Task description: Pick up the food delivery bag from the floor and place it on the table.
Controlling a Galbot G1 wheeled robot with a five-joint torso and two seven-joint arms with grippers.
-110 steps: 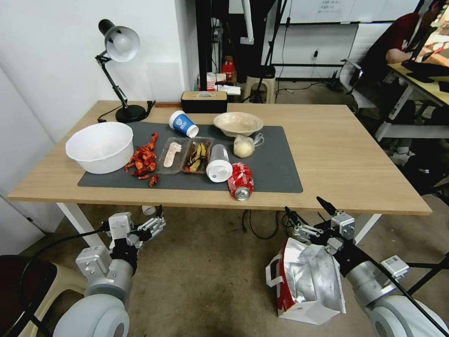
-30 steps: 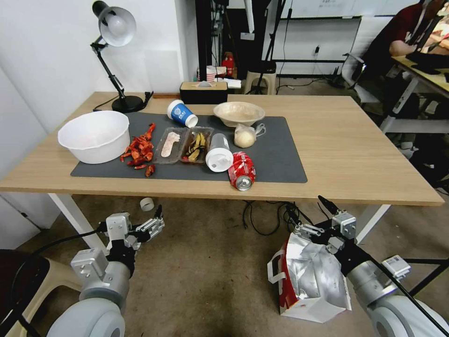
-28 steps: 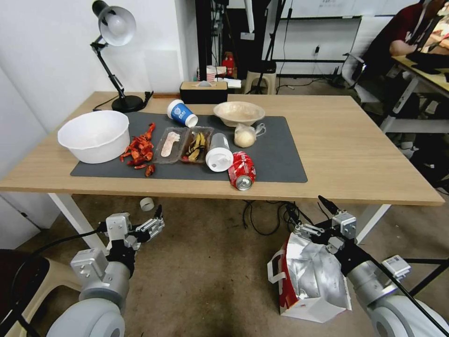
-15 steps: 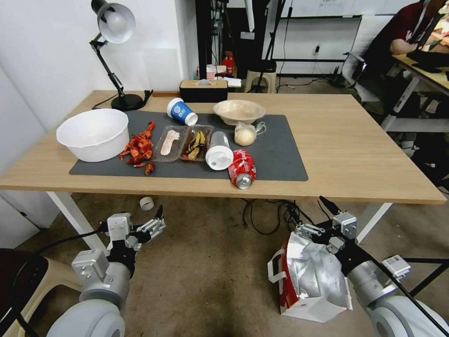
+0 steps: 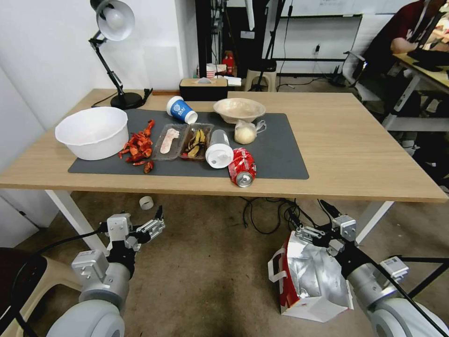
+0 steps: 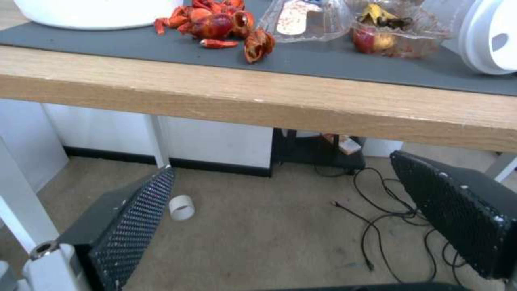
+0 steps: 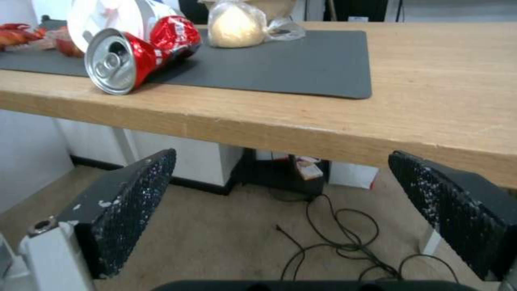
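Down at five o'clock in the head view, the food delivery bag stands on the floor, foil mouth open, just short of the table edge. Above its rim hangs the right gripper, jaws wide and empty. At seven o'clock the left gripper hovers, likewise spread, holding nothing.

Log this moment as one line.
bag: on floor | right hand: open above bag | left hand: open, idle | table: no bag
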